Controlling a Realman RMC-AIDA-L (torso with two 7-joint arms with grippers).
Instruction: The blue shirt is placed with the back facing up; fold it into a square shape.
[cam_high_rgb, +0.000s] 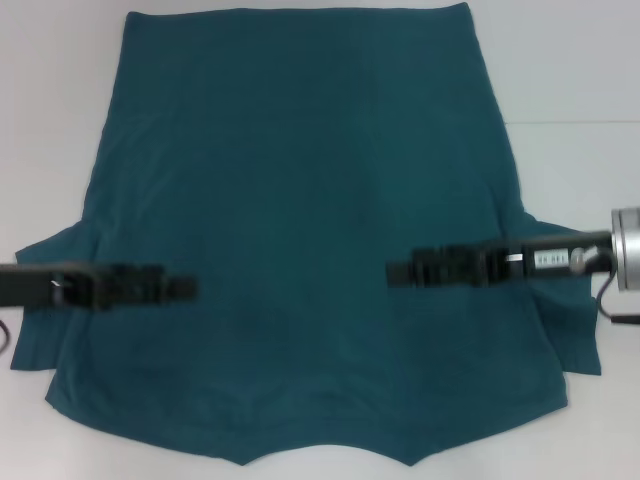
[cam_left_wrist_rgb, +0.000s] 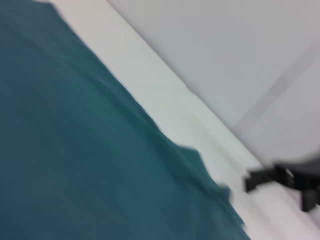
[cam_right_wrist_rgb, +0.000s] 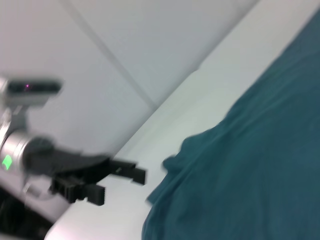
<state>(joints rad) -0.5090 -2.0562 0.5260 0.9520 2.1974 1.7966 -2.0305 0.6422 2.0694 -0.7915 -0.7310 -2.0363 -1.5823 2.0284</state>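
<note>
The large dark teal-blue knit T-shirt (cam_high_rgb: 300, 230) lies flat on the white worktop (cam_high_rgb: 570, 80), long axis running away from the robot, with the left pincer (cam_high_rgb: 185, 288) and right pincer (cam_high_rgb: 398, 272) equally near, each inboard of its sleeve; neither grips cloth.

Blue shirt (cam_high_rgb: 300, 230): soft matt knit cloth; table (cam_high_rgb: 570, 60): smooth white.

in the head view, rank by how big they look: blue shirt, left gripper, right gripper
1. The dark teal-blue knit shirt, by far the largest.
2. The black right gripper.
3. The black left gripper.
</note>
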